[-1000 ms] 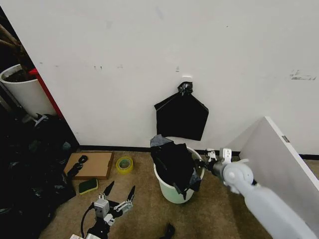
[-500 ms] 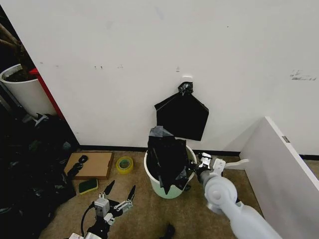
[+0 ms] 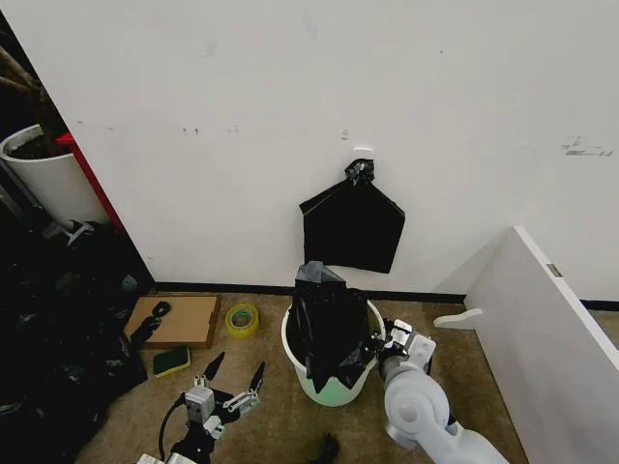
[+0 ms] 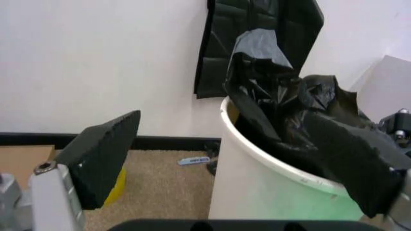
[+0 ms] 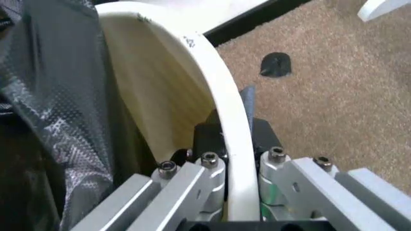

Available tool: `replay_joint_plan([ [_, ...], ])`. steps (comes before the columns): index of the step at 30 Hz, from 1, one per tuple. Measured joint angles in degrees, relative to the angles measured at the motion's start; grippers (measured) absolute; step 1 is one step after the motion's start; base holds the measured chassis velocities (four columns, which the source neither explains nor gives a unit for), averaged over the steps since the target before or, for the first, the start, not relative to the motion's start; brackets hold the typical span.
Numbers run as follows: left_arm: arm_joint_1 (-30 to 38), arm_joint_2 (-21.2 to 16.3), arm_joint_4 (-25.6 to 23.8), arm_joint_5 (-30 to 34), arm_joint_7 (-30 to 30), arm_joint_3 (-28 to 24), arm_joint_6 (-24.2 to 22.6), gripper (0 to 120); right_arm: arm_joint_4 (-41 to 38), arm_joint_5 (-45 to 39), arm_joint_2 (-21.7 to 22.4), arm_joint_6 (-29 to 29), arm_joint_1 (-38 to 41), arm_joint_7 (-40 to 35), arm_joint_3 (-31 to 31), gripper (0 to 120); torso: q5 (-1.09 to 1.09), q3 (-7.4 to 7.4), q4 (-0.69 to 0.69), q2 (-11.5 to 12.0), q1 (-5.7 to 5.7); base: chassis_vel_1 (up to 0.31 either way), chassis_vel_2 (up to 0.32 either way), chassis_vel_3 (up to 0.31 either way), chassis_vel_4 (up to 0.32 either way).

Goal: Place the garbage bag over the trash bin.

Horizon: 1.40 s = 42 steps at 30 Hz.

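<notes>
The trash bin is a round white bucket standing on the carpet by the wall. The garbage bag, black and crinkled, is bunched inside it and spills over the front rim, also visible as the garbage bag in the left wrist view. My right gripper is at the bin's right side. In the right wrist view its fingers clamp the trash bin's rim, one inside and one outside. My left gripper hangs open low at the left, apart from the bin, with nothing in it.
A flat black bag hangs on the wall above the bin. A white panel leans at the right. Cardboard, a yellow tape roll and a green sponge lie at the left, near a black plastic heap and a plant pot.
My right arm has swung in, and the bin has slid left with its gripper. The bag has shifted within the bin. The left gripper has stayed put.
</notes>
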<state>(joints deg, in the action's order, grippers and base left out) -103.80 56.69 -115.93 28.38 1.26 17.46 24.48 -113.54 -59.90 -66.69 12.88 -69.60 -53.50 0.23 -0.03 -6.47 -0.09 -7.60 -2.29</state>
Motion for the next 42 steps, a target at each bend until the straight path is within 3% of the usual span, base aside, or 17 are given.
replay_joint_plan([
  [22,0.2,0.3,0.2,0.1,0.0,0.2,0.2,100,8.7,6.6,-4.7,-5.2,-1.3,7.2,-1.4,2,0.00,0.00,0.00,0.0,0.00,0.000,0.000,0.000,0.000],
  [26,0.3,0.4,0.2,0.1,0.0,0.0,0.2,100,8.2,7.1,-4.1,-5.2,-2.0,9.1,-1.4,10,0.00,0.00,-0.01,0.0,-0.01,0.000,0.000,0.000,0.000],
  [32,0.4,0.5,0.0,0.0,0.0,-0.3,-0.1,100,6.0,8.6,-3.1,-5.0,-3.5,10.7,-1.4,36,0.01,0.00,0.01,0.0,0.00,0.000,0.000,0.000,0.000],
  [35,0.3,0.1,-0.7,0.1,0.0,-0.4,-0.9,100,5.3,10.3,-2.9,-5.1,-4.1,11.3,-1.2,43,0.01,0.00,0.01,0.0,0.00,0.000,0.000,0.000,0.000],
  [40,0.5,-2.2,-5.6,0.6,2.0,-0.9,-8.4,100,1.8,16.5,-1.6,-5.7,-6.9,12.0,-0.3,67,0.02,0.00,0.00,0.0,0.00,0.000,0.000,0.000,0.000],
  [42,0.9,-2.5,-6.4,0.6,2.5,-1.1,-9.9,100,1.2,17.4,-1.4,-5.9,-7.6,12.0,-0.1,70,0.01,0.00,0.00,0.0,0.00,0.000,0.000,0.000,0.000],
])
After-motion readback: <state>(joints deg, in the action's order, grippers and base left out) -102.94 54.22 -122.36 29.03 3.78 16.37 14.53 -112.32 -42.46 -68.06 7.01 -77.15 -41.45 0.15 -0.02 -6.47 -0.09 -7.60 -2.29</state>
